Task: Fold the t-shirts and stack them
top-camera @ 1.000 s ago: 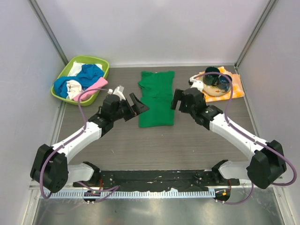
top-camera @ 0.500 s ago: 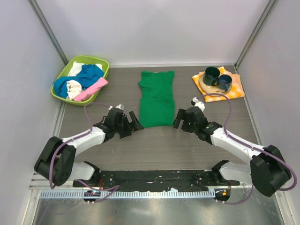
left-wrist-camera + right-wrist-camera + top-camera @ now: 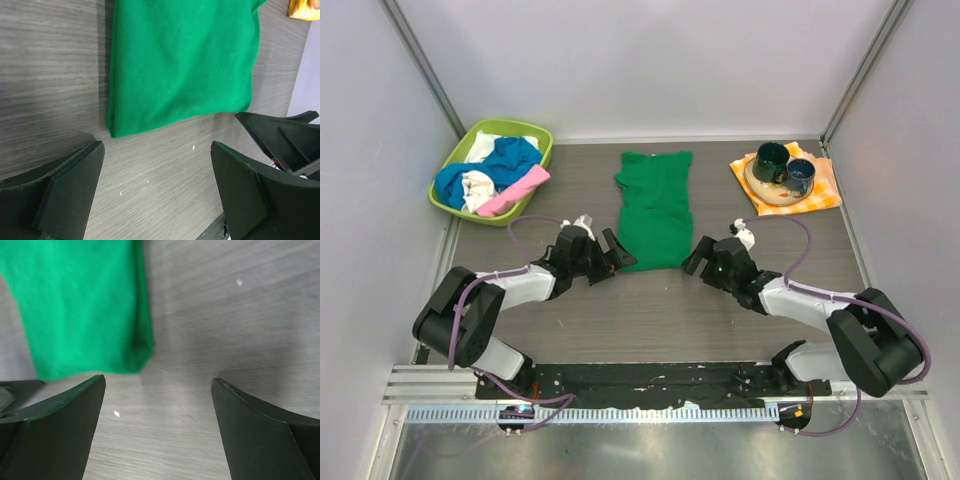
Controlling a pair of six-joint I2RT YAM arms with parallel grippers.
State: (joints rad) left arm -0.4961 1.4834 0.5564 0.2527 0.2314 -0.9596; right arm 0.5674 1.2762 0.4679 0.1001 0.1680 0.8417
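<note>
Across the centre of the top view, the green t-shirt is lying flat on the grey wood-grain table, folded into a long strip running from upper centre down toward the arms. At its lower end, the left gripper is sitting low just beside the strip's lower left corner, and the right gripper just beside the lower right corner. Both are holding their fingers wide apart and gripping nothing. Each wrist view is showing bare tabletop between the two dark fingers, with the shirt's near hem lying just beyond the tips. Toward the upper left, the lime-green basket is holding a blue t-shirt, a white t-shirt and a pink t-shirt in a loose heap. Toward the upper right, two dark mugs are standing on a plate resting on the orange-and-white checkered cloth.
</note>
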